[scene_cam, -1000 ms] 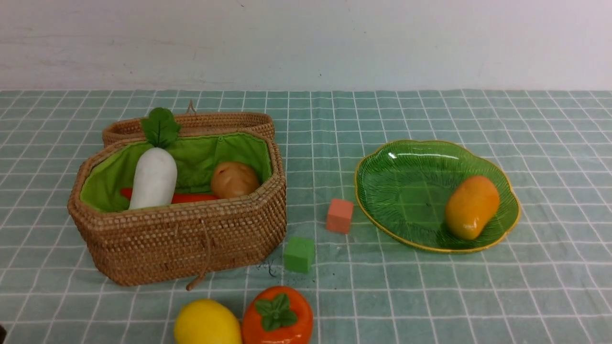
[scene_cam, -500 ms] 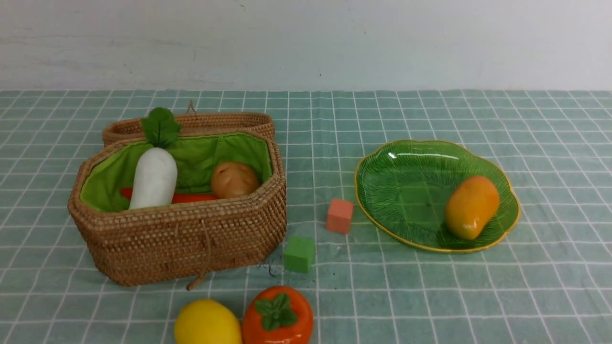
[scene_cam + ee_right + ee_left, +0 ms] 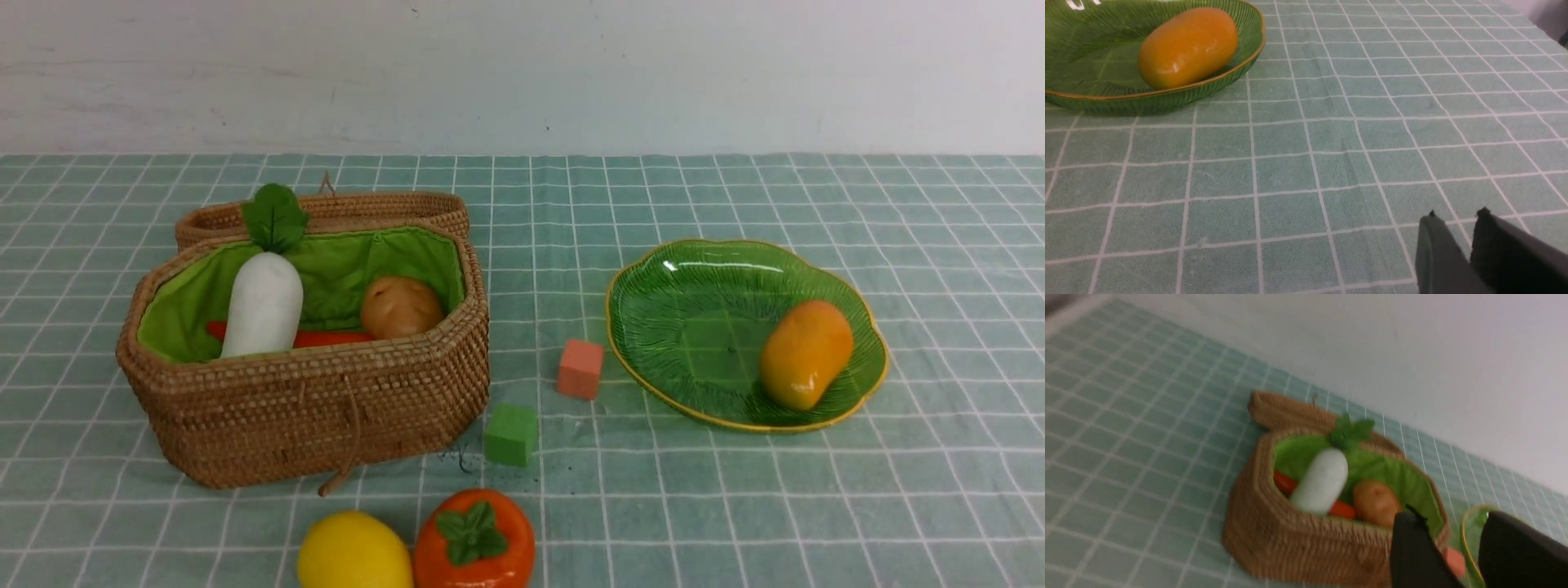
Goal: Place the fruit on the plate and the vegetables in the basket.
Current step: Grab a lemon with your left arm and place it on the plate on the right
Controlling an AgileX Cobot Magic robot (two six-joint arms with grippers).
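Mango [image 3: 806, 354], glossy yellow-orange, is lying on your green glass plate [image 3: 694, 318]; yellow lemon [image 3: 353, 551] and leaf-capped orange fruit [image 3: 473, 539] are waiting outside, left gripper [image 3: 1451, 517] gaping, right gripper [image 3: 1457, 214] partly open.

This is a robot test bench in a plain, lab-like room. A teal checked cloth [image 3: 735, 506] fills the lower front view, and a bare white wall [image 3: 522, 73] spans the top. The props are glossy toys: a radish [image 3: 263, 306] in a basket [image 3: 326, 408] at left, a mango [image 3: 805, 354] on a plate [image 3: 678, 327] at right, and a pink cube [image 3: 580, 368] and green cube [image 3: 511, 434] mid-frame. The black left gripper [image 3: 1449, 516] and right gripper [image 3: 1457, 213] show at the lower right of their wrist views.
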